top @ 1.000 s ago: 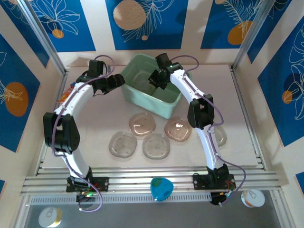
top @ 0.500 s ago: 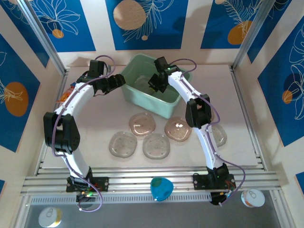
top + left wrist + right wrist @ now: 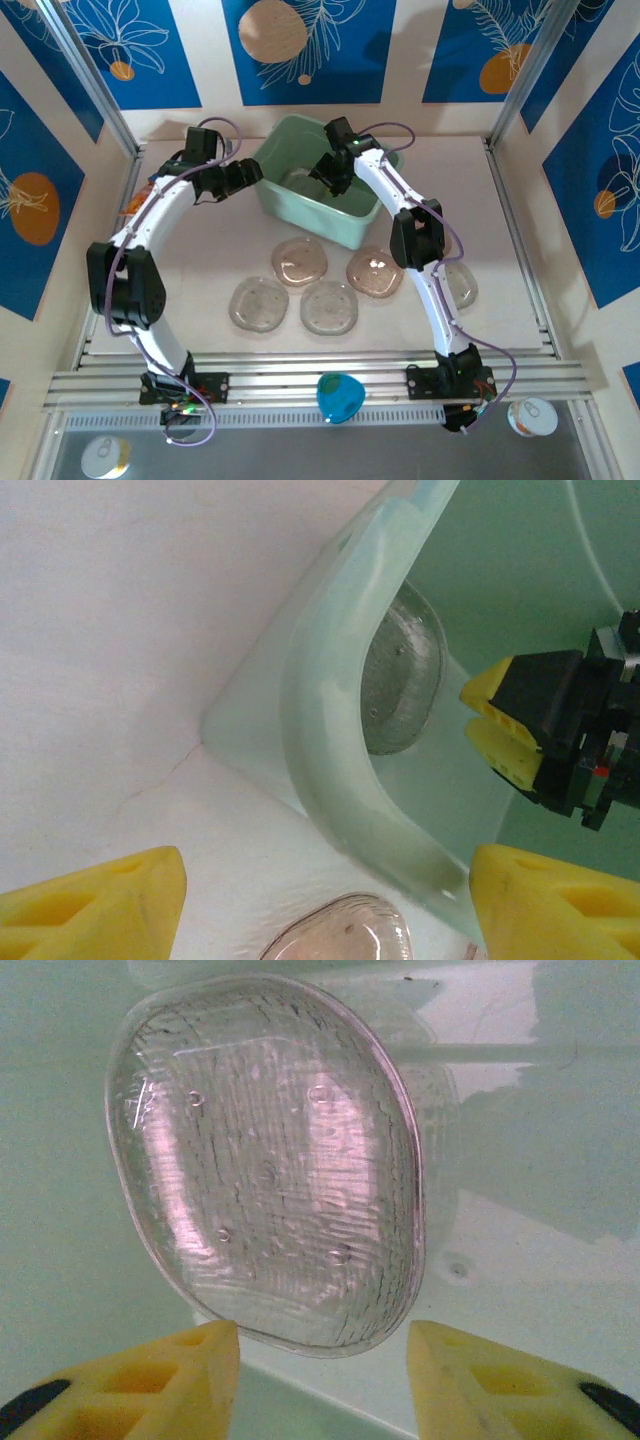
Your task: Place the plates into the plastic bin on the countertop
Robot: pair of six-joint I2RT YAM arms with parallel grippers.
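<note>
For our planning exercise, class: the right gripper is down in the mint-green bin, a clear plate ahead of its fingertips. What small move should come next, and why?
Probably raise the right gripper straight out of the bin. Its jaws stand open, the clear plate looks free of them inside the bin, and other plates lie on the countertop.

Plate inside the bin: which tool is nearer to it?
Right. The right tool is down inside the plastic bin, directly above the plate, fingers apart. The left tool hangs open by the bin's corner rim, farther off.
</note>
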